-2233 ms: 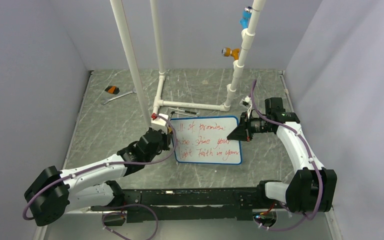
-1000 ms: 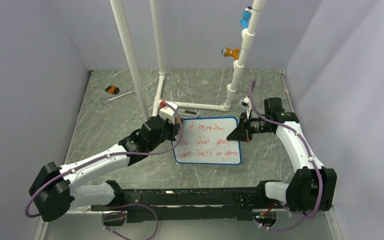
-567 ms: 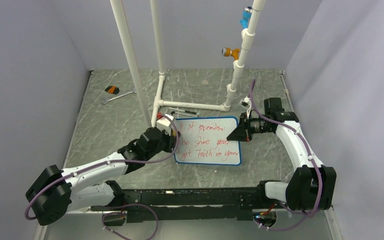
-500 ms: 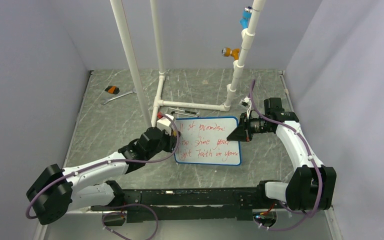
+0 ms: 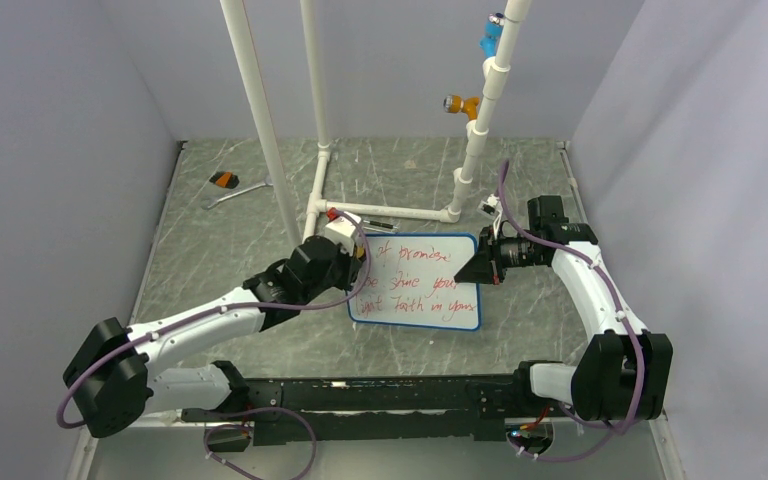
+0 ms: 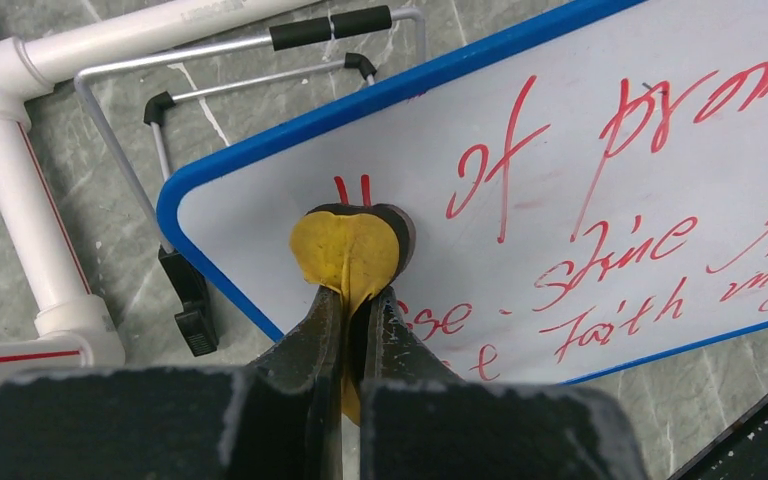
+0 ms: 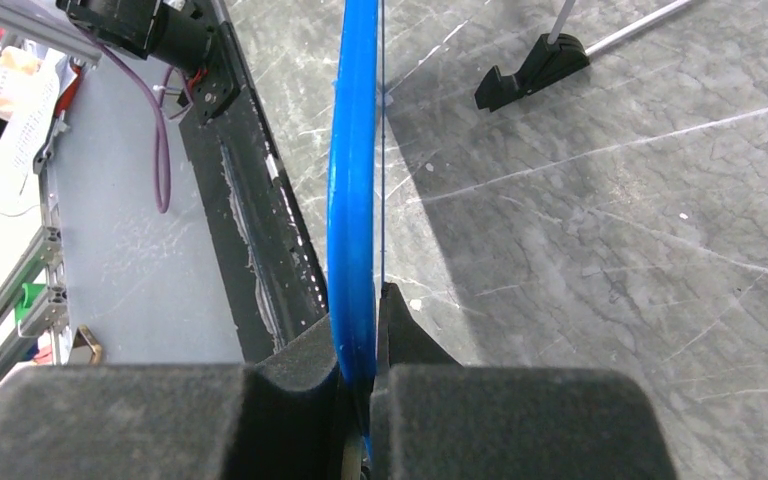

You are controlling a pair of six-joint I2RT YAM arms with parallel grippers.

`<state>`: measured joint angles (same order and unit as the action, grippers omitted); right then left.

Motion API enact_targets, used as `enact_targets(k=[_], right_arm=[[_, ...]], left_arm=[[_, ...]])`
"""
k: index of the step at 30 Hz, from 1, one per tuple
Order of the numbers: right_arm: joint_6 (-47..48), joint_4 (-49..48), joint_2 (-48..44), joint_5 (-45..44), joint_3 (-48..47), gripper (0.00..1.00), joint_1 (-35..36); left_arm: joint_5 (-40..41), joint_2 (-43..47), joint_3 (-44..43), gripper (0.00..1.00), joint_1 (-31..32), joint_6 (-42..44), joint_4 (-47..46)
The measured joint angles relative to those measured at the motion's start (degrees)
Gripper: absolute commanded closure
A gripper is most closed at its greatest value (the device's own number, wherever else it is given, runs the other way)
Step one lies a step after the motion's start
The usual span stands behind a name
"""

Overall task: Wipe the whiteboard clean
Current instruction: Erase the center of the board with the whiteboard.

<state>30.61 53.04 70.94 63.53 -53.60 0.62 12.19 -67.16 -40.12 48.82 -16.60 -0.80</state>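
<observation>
DESK: As the two arms reach in from the near edge of the grey marbled table (image 5: 210,270), what does each one hold?

PHOTOGRAPHER: The left gripper (image 6: 355,298) pinches a yellow pad (image 6: 348,248) with a black backing, its jaws drawn tight on it. The right gripper (image 7: 362,320) is clamped on the blue frame of the whiteboard (image 6: 600,160), with a finger pressed against either side of the rim.

DESK: Where does the board sit relative to them?

PHOTOGRAPHER: At mid-table, between the two grippers. The left one comes in at the board's upper left corner. The pad touches the white face just inside that corner, directly below two short red strokes. The right one holds the middle of the right edge, and its wrist camera looks straight along the blue rim.

DESK: And the writing?

PHOTOGRAPHER: Three lines of red handwriting run across the face to the right of the pad.

DESK: What lies beyond?

PHOTOGRAPHER: A wire stand with black feet (image 6: 188,300) shows past the board's left edge. Just behind the board, a white pipe frame (image 5: 390,212) lies on the table and rises in posts. Far left at the back, a wrench (image 5: 235,192) and a small orange-and-black item (image 5: 224,180) lie well apart from the board.
</observation>
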Motion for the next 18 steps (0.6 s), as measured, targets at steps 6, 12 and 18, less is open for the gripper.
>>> enact_targets(k=[6, 12, 18], right_arm=[[0.0, 0.09, 0.13, 0.0, 0.0, 1.0, 0.04], [-0.09, 0.09, 0.59, 0.0, -0.02, 1.0, 0.04], [0.17, 0.09, 0.74, 0.02, -0.13, 1.0, 0.09]], left_arm=[[1.03, -0.83, 0.33, 1.0, 0.76, -0.26, -0.57], [1.27, 0.07, 5.25, 1.0, 2.84, -3.26, -3.32], [1.38, 0.83, 6.95, 1.0, 3.54, -4.2, -2.75]])
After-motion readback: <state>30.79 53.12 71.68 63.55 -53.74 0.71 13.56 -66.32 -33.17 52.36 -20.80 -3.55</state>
